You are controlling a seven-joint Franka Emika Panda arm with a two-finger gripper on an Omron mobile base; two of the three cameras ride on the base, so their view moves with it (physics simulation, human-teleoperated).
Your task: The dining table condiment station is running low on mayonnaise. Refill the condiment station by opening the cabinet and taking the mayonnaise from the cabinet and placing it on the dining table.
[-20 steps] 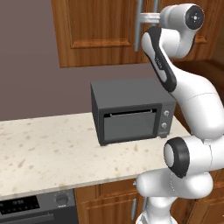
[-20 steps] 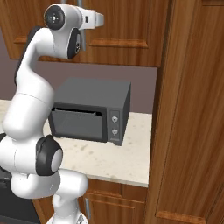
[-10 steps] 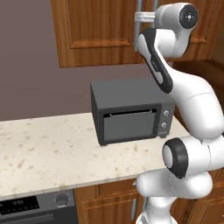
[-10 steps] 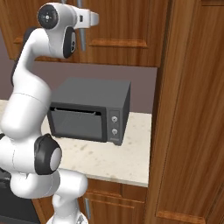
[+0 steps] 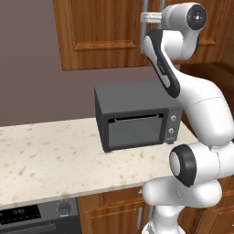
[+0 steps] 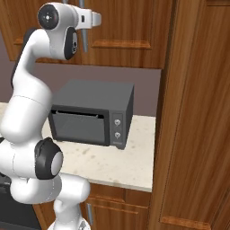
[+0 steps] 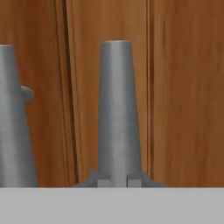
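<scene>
At the cabinet front, high above the counter, the gripper [image 7: 115,180] is at a door handle [image 7: 117,109] but not holding it: in the hand view the two dark tips sit in front of the grey bar at its near end, closer together than the bar is wide. The handle's long axis runs straight away from the tips up the frame, which is vertical on the door, and the jaws are in front of it, not around it. A second grey handle [image 7: 12,118] stands just beside it to the left of that frame, across the dark seam between the two doors. In the left base view the hand reaches the cabinet [image 5: 98,32] at the handles [image 5: 145,20], wrist level, forearm coming in from the right. The doors are flush and closed; the mayonnaise is presumably behind them, unseen, so its exact spot cannot be told. Below the cabinet a dark microwave [image 6: 92,114] sits on the speckled counter [image 5: 50,160], well under the hand. Judgement: the step in hand is door opening, task early. The pull should come straight back toward the base, square to the panel, letting the bar swing on its hinge side; risk is the tips sliding along the bar if the pull tilts downward.
</scene>
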